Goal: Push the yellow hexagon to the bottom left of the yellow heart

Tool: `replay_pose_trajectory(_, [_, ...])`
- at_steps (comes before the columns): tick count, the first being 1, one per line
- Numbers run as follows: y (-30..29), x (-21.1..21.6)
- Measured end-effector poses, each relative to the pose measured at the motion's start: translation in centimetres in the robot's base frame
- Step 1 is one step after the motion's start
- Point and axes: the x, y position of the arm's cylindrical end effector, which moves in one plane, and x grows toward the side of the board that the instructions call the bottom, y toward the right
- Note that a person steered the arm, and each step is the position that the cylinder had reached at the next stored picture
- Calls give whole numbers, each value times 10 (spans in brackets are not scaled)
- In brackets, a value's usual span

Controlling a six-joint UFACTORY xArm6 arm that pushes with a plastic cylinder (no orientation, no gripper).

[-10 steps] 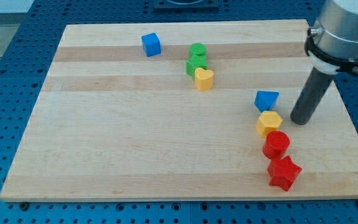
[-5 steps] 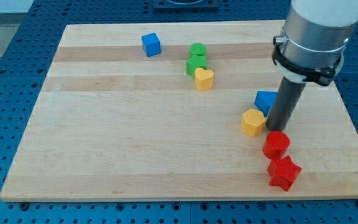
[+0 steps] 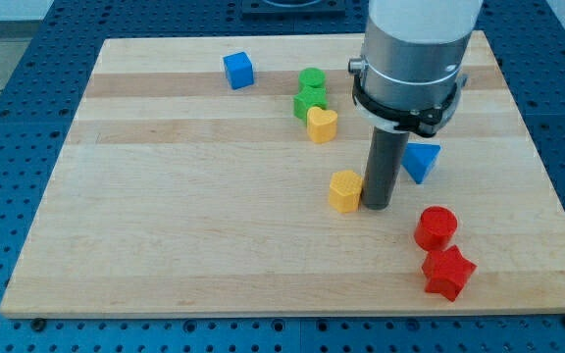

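Your yellow hexagon [image 3: 344, 190] sits on the tabletop [image 3: 165, 235] a little right of centre, below and slightly to the view's right of the yellow heart [image 3: 322, 125], with clear wood between the two. My tip [image 3: 378, 204] stands touching or just beside the hexagon's right-hand face. There are no jaws on this rig to spread or press, only the straight rod, so you cannot take hold of the block; you can only shove it.

Judge the hexagon as a small, light, rigid piece that should slide readily on the smooth wood and will not crush or bend. Its flat faces are the places to bear on. Push square through the middle of a face and it should travel straight; catch it near a corner and it will likely spin and slip off the rod to one side.

The target spot lies to the lower left of the heart, so the block needs to go leftward and a little up the view. Pressing on its right face suits that, with a later nudge from its lower side if it runs low.

Keep it away from the heart and the two green blocks [image 3: 309, 93] stacked in line above it. The blue triangular block [image 3: 421, 160], behind the rod to the right, is out of the path.
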Motion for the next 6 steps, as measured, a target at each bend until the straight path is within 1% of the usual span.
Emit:
replay_pose_trajectory(2, [-22, 4])
replay_pose_trajectory(3, [-49, 18])
replay_pose_trajectory(4, [-54, -53])
replay_pose_trajectory(5, [-54, -87])
replay_pose_trajectory(6, [-54, -46])
